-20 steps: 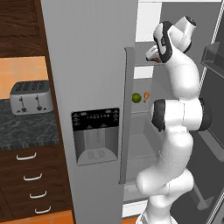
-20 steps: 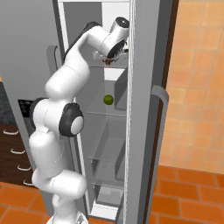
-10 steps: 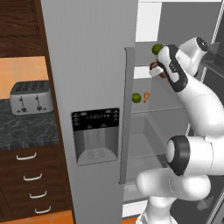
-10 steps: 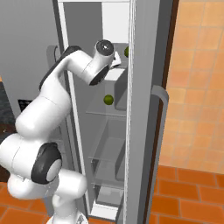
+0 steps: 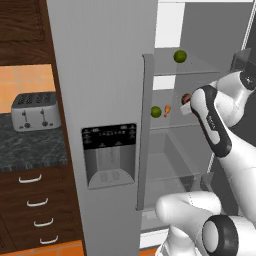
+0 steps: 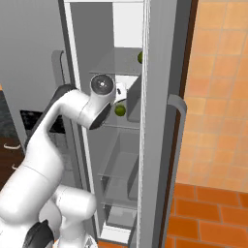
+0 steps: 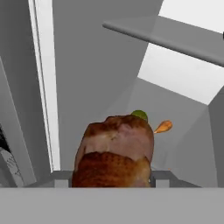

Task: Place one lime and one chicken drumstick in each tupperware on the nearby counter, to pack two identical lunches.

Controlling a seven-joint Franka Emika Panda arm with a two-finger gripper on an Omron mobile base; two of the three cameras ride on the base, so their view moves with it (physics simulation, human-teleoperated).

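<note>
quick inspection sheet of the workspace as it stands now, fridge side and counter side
surface: dark marbled counter at left, over wood drawers.
job's things: one lime on the upper fridge shelf, another lime on the shelf below, beside a small orange drumstick. A large browned chicken drumstick sits right at the gripper.
clutter: silver toaster on the counter.
grippers: gripper inside the open fridge at middle-shelf level, fingers either side of the browned drumstick and apparently closed on it.
cables: nothing seen.
surroundings: fridge door with dispenser panel, orange tiled wall and floor.
</note>
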